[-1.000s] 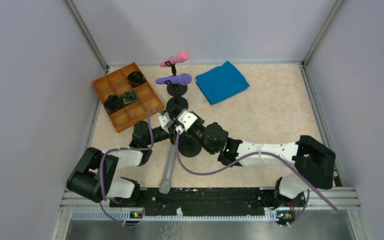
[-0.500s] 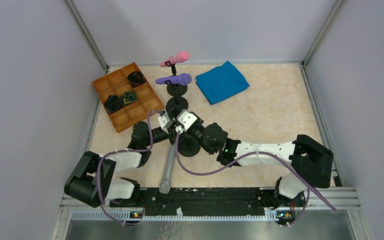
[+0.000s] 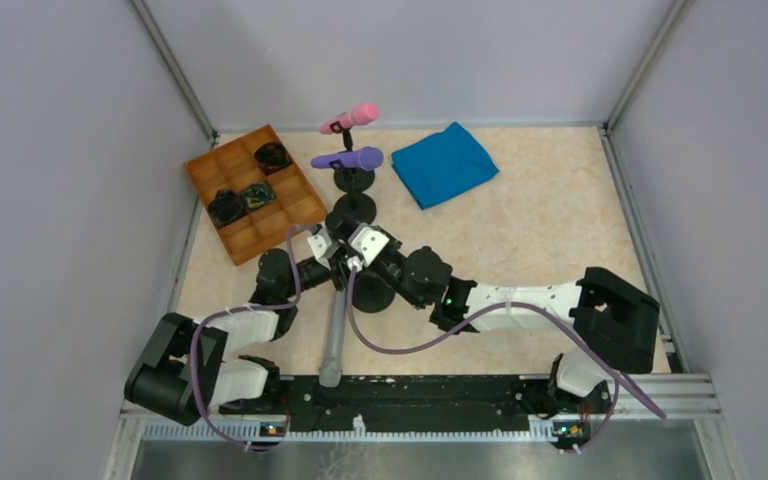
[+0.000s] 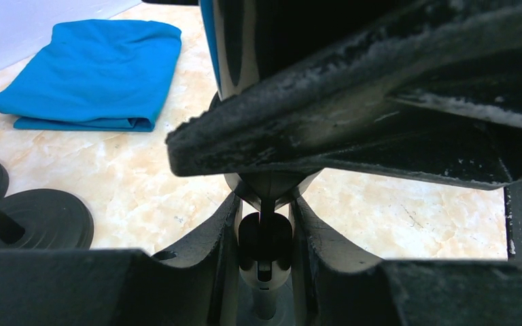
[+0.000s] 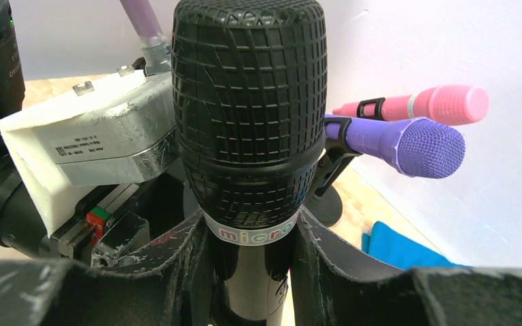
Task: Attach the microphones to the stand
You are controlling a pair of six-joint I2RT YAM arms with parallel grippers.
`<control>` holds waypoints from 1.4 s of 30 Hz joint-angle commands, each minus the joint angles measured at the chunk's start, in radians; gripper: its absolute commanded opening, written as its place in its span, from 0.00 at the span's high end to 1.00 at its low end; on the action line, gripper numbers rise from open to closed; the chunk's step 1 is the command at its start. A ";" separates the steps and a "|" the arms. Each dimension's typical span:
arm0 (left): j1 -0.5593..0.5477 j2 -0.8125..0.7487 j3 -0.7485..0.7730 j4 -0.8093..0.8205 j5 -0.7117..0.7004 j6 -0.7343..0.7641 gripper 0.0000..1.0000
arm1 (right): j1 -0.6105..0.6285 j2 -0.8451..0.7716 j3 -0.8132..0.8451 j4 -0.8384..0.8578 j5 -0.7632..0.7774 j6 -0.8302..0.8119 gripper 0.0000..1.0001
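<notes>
We see the pink microphone [image 3: 352, 117] and purple microphone [image 3: 348, 158] clipped on stands [image 3: 353, 180] just left of the blue cloth [image 3: 444, 163]; the grey-handled black-headed microphone [image 3: 335, 335] slants well nearer

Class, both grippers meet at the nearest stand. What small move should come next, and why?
Probably the right gripper should ease the black mesh-headed microphone it grips into the small black clip pinched by the left gripper. The pink microphone and purple microphone already sit on their stands, while this one looks held but not yet seated.
</notes>
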 commanded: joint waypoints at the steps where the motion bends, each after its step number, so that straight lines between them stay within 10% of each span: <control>1: 0.077 -0.028 -0.024 0.053 -0.157 0.031 1.00 | 0.010 0.168 -0.132 -0.622 -0.034 0.028 1.00; 42: 0.116 -0.124 -0.113 0.099 -0.368 0.005 1.00 | -0.013 0.274 -0.038 -0.718 -0.061 0.043 1.00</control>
